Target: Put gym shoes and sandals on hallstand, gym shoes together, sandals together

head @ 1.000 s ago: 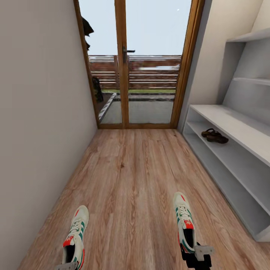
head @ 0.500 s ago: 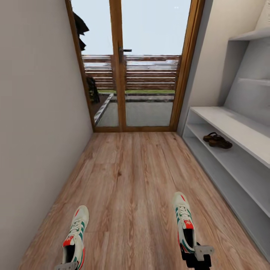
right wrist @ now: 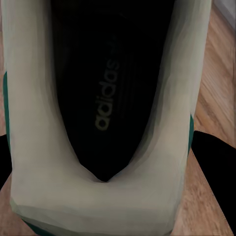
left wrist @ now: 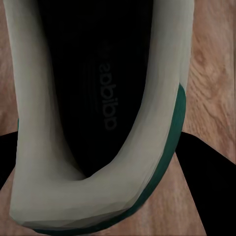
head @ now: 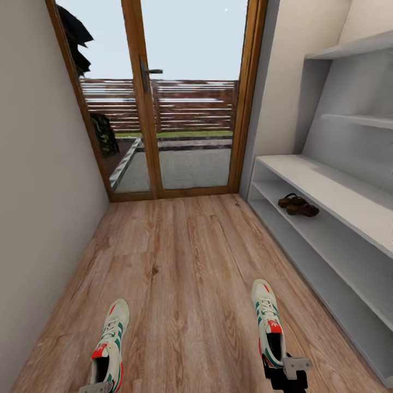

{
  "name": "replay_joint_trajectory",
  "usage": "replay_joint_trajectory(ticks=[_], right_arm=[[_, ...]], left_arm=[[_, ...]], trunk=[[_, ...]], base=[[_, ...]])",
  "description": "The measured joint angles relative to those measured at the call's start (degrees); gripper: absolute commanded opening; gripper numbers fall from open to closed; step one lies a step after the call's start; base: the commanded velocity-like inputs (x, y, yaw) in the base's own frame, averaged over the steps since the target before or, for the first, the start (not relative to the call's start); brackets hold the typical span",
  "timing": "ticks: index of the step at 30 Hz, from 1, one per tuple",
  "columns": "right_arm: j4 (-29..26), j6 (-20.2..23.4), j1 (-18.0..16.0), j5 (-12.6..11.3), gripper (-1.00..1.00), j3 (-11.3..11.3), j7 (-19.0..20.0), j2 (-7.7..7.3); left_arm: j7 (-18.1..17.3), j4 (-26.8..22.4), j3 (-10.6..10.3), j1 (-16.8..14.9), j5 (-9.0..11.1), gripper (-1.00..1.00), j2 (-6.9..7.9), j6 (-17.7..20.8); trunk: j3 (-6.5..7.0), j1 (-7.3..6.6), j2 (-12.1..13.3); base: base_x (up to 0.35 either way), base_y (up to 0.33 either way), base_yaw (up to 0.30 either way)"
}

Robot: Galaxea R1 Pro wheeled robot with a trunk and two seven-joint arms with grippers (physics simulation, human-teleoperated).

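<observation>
On our left, the left gripper holds one gym shoe by the heel, its long axis pointing ahead toward the glass door; our left wrist view shows the dark fingers flanking the heel collar. The right gripper grips the second gym shoe the same way, toe forward. The hallstand lies to our right, nearer the right arm, with the two sandals already together on its shelf.

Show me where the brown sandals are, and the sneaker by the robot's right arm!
sandals [head: 297, 206]: head view, on the footbeds, on the rack's shelf.
right sneaker [head: 267, 319]: head view, on its laces.
</observation>
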Motion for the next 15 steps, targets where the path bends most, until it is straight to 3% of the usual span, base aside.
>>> replay_joint_trajectory(ticks=[15], right_arm=[[0.0, 0.0, 0.0, -0.02, -1.0, 0.0, 0.0, 0.0]], left_arm=[[-0.03, -0.01, 0.0, -0.03, 0.0, -1.0, 0.02, -0.01]], trunk=[[0.0, 0.0, 0.0]], base=[[0.295, 0.185, -0.264]])
